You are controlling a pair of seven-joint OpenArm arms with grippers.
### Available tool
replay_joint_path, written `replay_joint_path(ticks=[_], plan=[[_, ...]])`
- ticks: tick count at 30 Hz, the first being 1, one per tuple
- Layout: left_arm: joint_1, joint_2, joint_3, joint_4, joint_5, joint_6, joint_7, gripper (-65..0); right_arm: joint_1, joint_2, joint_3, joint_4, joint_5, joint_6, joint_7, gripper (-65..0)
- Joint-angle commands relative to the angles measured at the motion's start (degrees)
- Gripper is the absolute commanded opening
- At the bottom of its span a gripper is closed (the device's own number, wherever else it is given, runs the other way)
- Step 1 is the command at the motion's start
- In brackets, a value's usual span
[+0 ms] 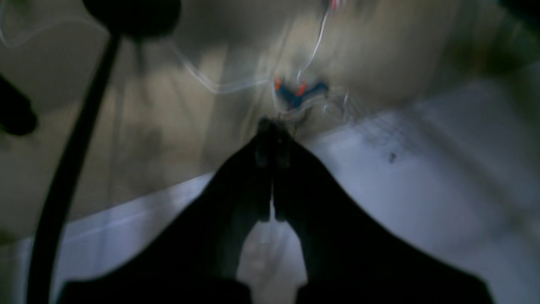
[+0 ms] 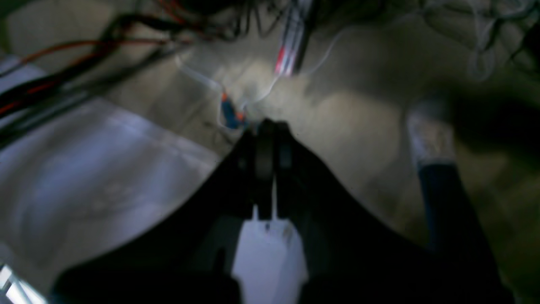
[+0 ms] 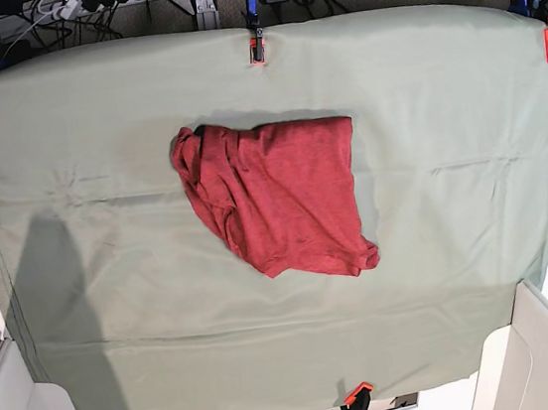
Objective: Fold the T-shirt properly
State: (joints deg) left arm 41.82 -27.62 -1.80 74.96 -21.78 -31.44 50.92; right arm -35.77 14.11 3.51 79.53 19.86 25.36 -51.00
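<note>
The base camera looks straight down from overhead on the sage green table cover, taking in all four edges, the clamps along them and the T-shirt near the middle. Each wrist camera, heavily blurred, peers along its own closed, dark gripper: left gripper, right gripper. Both face pale floor and a blue-and-orange clamp, which the two views share. Neither shows the table cover.
</note>
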Motion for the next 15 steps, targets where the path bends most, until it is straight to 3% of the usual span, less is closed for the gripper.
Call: replay_joint_path(ticks=[1,7,11,15], plan=[[-1.18,-0.55,2.19,-1.62,0.76,1.27,0.07,-65.0,1.36,0.31,0.11,-2.03,0.09,-0.09,-0.61,-65.0],[-15.52,3.3,17.27,-19.71,9.94,8.57,-0.55,-65.0,11.34,0.11,0.11,-16.24,0.04,-2.29,-2.84,-65.0],[-25.99,6.56,25.68,-33.29,10.23,8.76,-1.81,-65.0,15.76,0.02,0.11,-22.69,-2.91,-3.85,-4.28,-65.0],[-32.87,9.6,31.56,-39.8,7.54,8.76,-3.89,-65.0,19.23,0.02,0.11,-26.51,-6.16,-5.7,-4.59,-65.0]])
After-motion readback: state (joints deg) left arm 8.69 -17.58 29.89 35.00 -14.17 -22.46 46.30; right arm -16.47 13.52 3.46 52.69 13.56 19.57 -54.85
